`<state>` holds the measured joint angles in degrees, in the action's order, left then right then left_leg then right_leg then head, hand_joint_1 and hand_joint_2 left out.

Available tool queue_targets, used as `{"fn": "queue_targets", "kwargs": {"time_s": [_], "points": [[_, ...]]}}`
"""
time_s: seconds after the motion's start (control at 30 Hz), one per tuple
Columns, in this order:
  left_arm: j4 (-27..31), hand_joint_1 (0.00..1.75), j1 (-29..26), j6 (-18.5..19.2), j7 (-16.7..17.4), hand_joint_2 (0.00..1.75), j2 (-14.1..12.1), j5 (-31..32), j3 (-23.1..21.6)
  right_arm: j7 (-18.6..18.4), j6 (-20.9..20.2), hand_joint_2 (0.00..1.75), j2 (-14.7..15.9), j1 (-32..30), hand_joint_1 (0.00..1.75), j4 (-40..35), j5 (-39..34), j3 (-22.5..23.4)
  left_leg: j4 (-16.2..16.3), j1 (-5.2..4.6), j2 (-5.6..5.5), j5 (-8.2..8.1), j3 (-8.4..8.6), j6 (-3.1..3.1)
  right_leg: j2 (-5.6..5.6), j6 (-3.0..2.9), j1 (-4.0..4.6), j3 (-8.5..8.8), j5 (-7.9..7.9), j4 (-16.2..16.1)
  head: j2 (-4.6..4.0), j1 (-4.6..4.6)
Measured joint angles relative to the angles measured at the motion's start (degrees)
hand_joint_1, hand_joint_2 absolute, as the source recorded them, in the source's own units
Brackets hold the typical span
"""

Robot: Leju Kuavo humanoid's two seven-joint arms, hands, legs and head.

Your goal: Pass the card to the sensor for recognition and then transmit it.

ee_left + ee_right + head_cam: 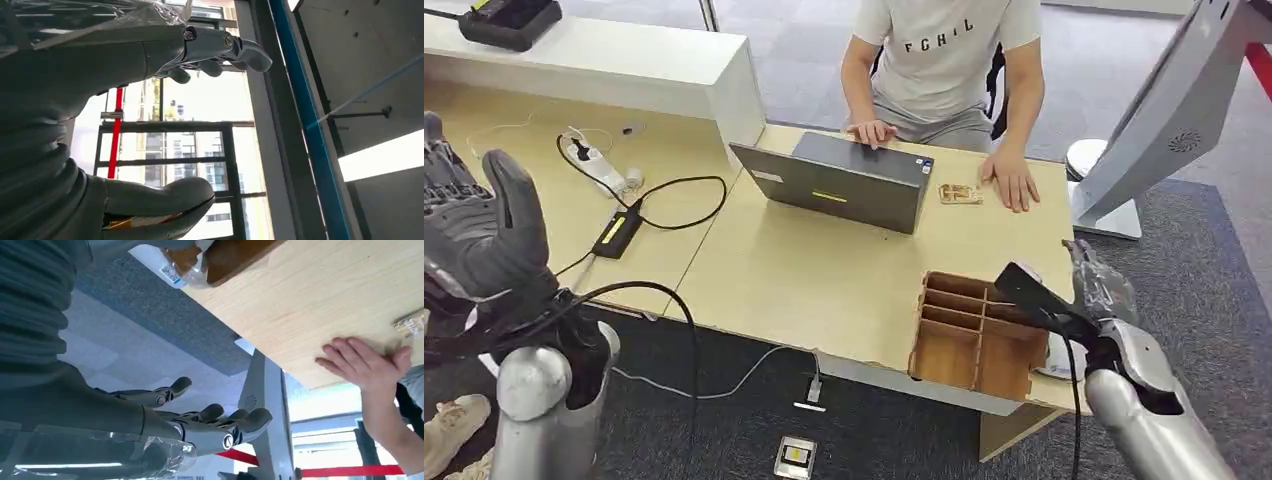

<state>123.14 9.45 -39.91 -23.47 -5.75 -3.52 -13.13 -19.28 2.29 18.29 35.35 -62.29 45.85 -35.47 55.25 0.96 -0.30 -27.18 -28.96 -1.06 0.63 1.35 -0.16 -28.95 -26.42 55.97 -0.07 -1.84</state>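
Note:
A white card-like piece with a printed code (1056, 362) lies at the table's front right corner, beside the wooden divider box (969, 335); it is partly hidden by my right arm. In the right wrist view the white piece (162, 266) sits next to the box. My right hand (1098, 284) hovers just right of the box, past the table edge. Its fingers (220, 425) are spread and hold nothing. My left hand (484, 225) is raised at the far left, with its fingers (220, 50) apart and empty. A tilted white panel on a stand (1169, 120) rises at the right.
A person sits behind the table with one hand (1012, 182) flat on it, next to a small brown packet (960, 194). A grey laptop (844, 180) stands mid-table. A power strip (599, 165), cables and a black adapter (617, 232) lie on the left table.

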Motion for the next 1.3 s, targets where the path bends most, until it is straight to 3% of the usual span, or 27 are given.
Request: {"fn": "queue_targets", "kwargs": {"time_s": [0.23,0.63,1.03,1.3], "points": [[-0.24,0.00,0.31,0.00,-0.04,1.75,-0.07,0.02,-0.29,-2.32,1.75,1.75,2.69,1.29,0.00,-1.88,3.57,3.24,0.03,-0.03,-0.01,0.00,-0.02,0.00,0.00,0.00,-0.04,-0.01,0.00,-0.01,0.00,-0.02],[-0.24,0.00,0.28,0.00,0.07,1.75,-0.13,0.28,-0.35,-2.19,0.94,1.75,6.95,2.31,0.00,-8.75,5.07,9.03,0.03,-0.02,-0.01,-0.01,-0.02,0.00,0.00,0.01,-0.03,0.00,0.00,0.01,0.00,-0.02],[1.01,0.00,-2.68,0.00,3.15,1.75,-0.63,3.69,0.35,0.57,-0.39,1.75,5.33,-4.77,0.00,-17.05,2.97,7.65,-0.01,-0.02,-0.03,-0.01,-0.06,0.01,-0.04,0.01,-0.02,0.01,-0.01,0.02,0.00,0.00],[1.84,0.00,-4.00,0.00,3.41,1.75,-0.63,4.02,0.44,0.70,-0.76,1.75,4.15,-8.53,0.00,-20.02,1.68,5.97,0.00,-0.02,-0.03,-0.01,-0.06,0.01,-0.04,0.02,-0.02,0.02,-0.01,0.01,0.00,0.00]]}}
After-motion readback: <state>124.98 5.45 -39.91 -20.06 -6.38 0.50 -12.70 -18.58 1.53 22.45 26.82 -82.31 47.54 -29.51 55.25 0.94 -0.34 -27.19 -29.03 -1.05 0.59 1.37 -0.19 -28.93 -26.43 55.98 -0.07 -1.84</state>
